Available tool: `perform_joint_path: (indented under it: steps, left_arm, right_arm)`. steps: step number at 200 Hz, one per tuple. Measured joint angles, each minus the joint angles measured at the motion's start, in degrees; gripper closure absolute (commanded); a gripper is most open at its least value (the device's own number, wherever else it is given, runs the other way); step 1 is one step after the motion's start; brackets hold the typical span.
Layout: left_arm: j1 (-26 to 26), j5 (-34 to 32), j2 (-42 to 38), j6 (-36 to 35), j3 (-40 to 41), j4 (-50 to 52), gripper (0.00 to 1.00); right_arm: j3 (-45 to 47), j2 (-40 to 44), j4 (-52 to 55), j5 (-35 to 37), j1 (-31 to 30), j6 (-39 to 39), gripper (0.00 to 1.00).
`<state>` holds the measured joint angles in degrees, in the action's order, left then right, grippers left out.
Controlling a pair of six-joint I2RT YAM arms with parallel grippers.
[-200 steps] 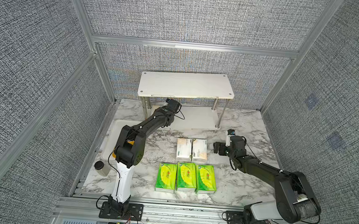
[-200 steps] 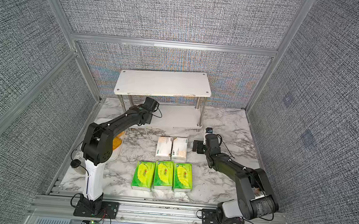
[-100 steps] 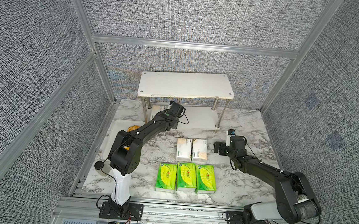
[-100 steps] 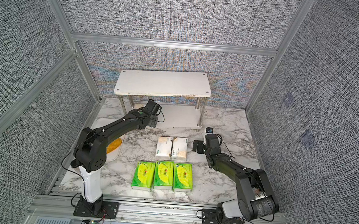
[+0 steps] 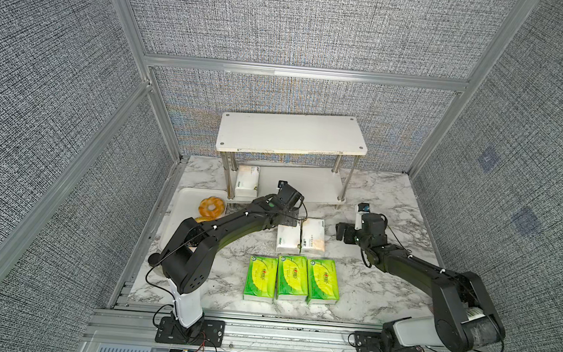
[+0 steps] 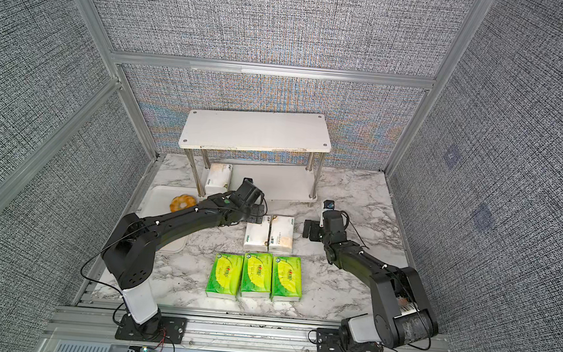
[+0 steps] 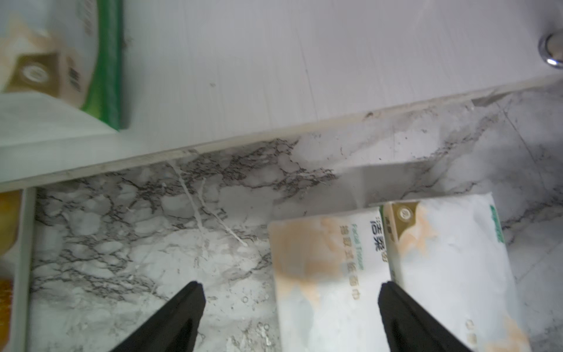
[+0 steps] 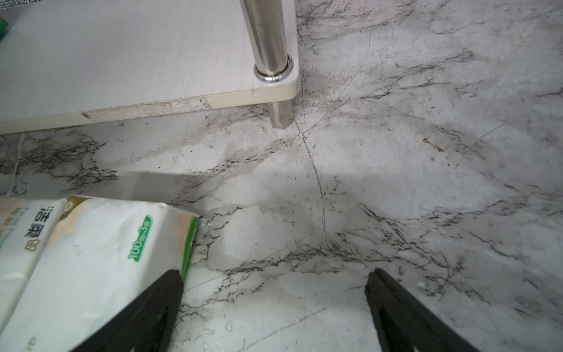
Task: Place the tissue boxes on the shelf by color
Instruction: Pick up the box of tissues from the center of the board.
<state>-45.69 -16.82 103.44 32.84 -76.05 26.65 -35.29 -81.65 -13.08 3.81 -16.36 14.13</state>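
Left wrist view, unlike top views, shows left gripper gaping, empty; right gripper likewise.

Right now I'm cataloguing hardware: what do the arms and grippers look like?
The left arm and right arm are black with pale base segments and black cables. The left gripper and right gripper have tapered black fingers. The right arm bears a barcode label.

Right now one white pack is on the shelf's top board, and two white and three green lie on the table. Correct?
No: the white pack sits on the shelf's lower board, not the top, as both top views show. Two white packs and three green packs lie on the table.
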Motion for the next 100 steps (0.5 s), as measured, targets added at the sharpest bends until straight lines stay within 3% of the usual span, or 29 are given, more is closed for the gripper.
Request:
perform_joint_path:
  steps: [100]
  left_arm:
    - [-6.2, -2.6, 3.7, 6.6, 4.4, -2.3, 0.02]
  right_arm:
    - [0.0, 1.0, 0.8, 0.2, 0.3, 0.0, 0.01]
